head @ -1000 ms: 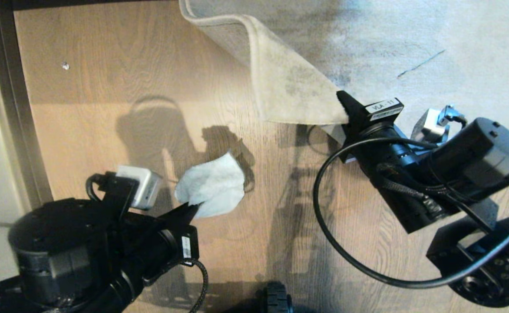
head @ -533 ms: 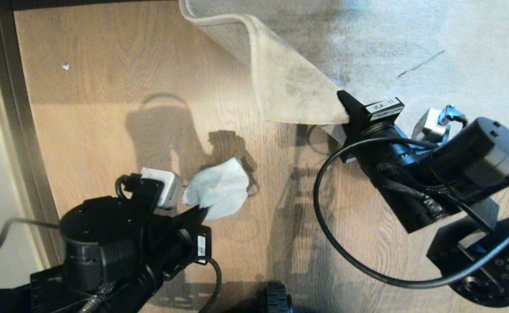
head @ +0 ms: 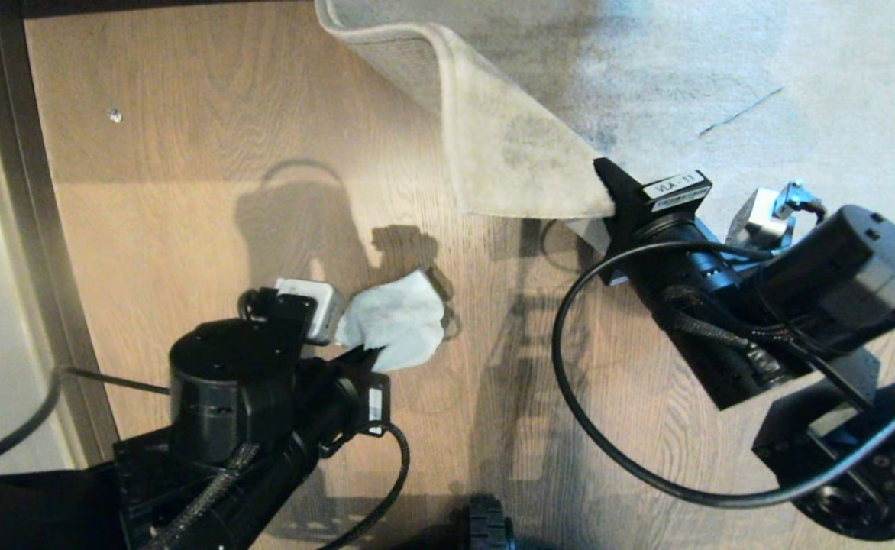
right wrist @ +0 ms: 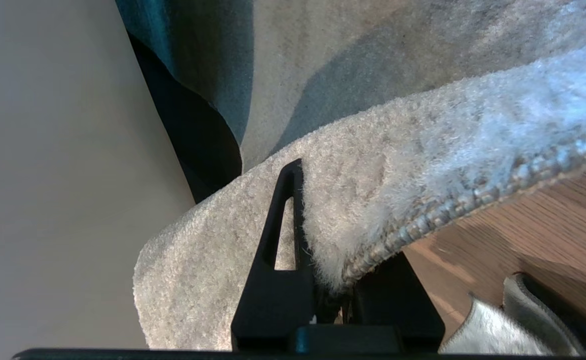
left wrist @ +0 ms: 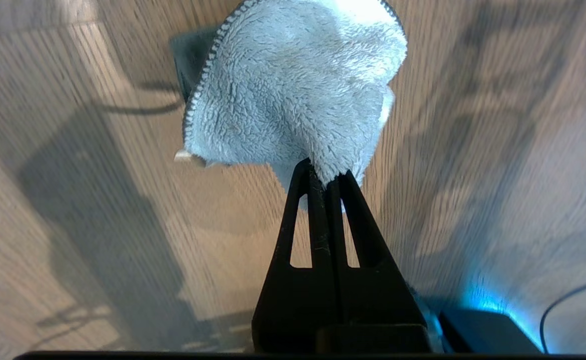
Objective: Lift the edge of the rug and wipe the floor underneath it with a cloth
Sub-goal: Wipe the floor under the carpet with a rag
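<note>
Head view looks steeply down on floor (head: pixel 188 191), both arms in frame; left wrist view sits close behind fingers (left wrist: pixel 318 200), facing floor; right wrist view equally close at rug edge (right wrist: pixel 373 210); all share floor planks

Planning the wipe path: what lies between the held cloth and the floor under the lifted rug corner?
Nothing visible. The left gripper grips the cloth; bare floor runs to the rug edge, held up by the right gripper.

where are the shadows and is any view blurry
Head view: sharp; hard arm shadows fall on the floor beyond the cloth. Left wrist view: floor streaked with motion blur, cloth crisp. Right wrist view: rug edge nearest the lens is soft.
</note>
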Controlling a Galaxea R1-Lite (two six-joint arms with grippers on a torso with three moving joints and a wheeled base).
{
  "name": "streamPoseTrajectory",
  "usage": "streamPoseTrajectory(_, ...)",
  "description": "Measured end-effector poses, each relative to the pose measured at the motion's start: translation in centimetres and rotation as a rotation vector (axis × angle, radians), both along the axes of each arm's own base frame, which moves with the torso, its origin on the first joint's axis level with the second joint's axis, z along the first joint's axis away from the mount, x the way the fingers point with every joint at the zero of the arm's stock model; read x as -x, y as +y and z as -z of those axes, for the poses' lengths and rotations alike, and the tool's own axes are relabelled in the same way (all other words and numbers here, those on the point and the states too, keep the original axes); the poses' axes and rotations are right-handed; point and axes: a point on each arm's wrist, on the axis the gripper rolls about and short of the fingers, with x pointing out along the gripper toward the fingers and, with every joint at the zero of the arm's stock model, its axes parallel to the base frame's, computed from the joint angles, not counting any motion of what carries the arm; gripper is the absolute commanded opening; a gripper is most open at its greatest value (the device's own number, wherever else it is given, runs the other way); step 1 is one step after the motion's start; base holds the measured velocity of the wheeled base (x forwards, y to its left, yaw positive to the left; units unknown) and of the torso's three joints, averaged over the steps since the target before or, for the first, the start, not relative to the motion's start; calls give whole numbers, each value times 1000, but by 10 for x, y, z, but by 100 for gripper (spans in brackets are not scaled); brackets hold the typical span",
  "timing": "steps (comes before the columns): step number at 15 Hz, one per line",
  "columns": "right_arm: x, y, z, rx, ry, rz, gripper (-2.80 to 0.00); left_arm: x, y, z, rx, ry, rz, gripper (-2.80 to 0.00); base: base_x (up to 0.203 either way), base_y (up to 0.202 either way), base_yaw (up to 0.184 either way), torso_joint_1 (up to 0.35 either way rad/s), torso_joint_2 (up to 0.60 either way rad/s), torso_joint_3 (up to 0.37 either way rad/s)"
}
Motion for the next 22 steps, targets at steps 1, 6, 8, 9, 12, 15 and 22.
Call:
streamPoseTrajectory(1,0,0,0,3,-1,1,-280,-4,-2,-2,7,-6,-4,-280,0,0,0,0,0,0)
streamPoseTrajectory(6,2,-2,0,6,0,2,-280,-33,-13,-27,90,-78,-37,-280,0,0,0,0,0,0)
streamPoseTrajectory(8,3,-2,-1,6,-2,3,-280,-49,-15,-39,133,-114,-37,-280,0,0,0,0,0,0)
streamPoseTrajectory(9,3,-3,-1,5,-3,3,-280,-58,-13,-45,150,-128,-39,-280,0,0,0,0,0,0)
streamPoseTrajectory(12,4,-4,-1,5,-1,4,-280,-82,-5,-60,190,-179,-84,-280,0,0,0,0,0,0)
streamPoseTrajectory(15,5,-5,0,7,1,4,-280,-103,8,-73,236,-252,-147,-280,0,0,0,0,0,0)
streamPoseTrajectory(22,6,-5,-1,6,1,2,-280,-132,74,-87,252,-338,-278,-280,0,0,0,0,0,0)
